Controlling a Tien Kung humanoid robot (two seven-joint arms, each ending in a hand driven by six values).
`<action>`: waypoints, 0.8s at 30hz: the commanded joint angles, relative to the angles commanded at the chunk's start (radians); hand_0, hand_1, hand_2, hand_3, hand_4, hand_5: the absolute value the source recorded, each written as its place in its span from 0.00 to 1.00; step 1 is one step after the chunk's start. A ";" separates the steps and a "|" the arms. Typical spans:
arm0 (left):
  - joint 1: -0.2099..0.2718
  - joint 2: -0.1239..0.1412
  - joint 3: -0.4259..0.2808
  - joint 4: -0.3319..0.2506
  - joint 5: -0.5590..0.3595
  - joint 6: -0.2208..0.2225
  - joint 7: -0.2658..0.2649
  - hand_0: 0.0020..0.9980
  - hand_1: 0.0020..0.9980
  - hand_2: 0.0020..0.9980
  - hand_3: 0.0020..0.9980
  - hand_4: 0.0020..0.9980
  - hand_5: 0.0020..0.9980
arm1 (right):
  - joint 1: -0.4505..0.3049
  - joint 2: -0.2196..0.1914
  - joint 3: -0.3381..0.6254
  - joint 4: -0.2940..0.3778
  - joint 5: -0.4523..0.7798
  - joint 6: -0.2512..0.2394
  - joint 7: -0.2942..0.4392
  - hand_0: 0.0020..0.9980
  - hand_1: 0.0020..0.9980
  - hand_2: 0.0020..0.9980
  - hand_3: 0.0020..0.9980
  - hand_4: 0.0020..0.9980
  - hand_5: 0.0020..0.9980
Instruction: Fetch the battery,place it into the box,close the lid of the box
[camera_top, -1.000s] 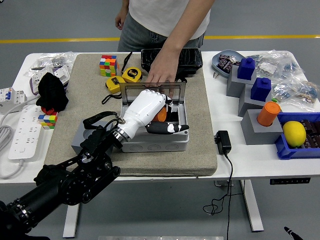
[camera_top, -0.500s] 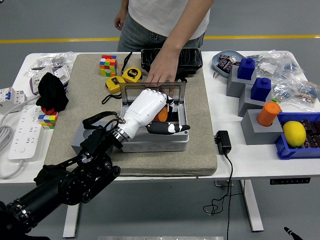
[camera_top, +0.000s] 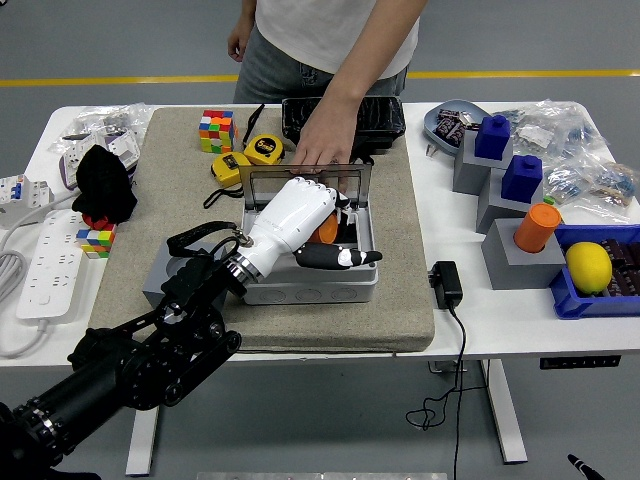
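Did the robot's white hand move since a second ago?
Barely. The left hand stays inside the grey box, over the orange battery; its thumb tip crept slightly right along the box's front rim.

**Left arm reaching in, person's hand opposite**

The black left arm (camera_top: 130, 365) comes in from the lower left corner and stretches forward and to the right. Its white left robot hand (camera_top: 300, 225) is held palm down, fingers curled forward, thumb (camera_top: 340, 258) pointing right. A person's hand (camera_top: 322, 150) reaches down from the far side, fingertips just beyond the robot's knuckles.
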 joint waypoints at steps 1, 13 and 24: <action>-0.001 0.000 -0.001 0.000 0.000 -0.001 -0.001 0.22 0.45 0.40 0.44 1.00 0.86 | 0.000 0.000 0.000 0.000 0.000 0.000 0.000 0.81 0.72 0.72 0.73 1.00 0.97; 0.002 0.000 -0.010 -0.022 0.017 -0.004 -0.002 0.60 0.72 0.69 0.67 1.00 0.88 | 0.000 0.001 0.000 0.000 0.001 0.000 0.000 0.81 0.72 0.72 0.73 1.00 0.96; 0.006 0.000 -0.002 -0.156 0.045 0.024 0.010 0.70 0.76 0.72 0.70 1.00 0.89 | -0.001 0.000 -0.001 0.000 0.000 0.000 0.000 0.81 0.72 0.72 0.73 1.00 0.96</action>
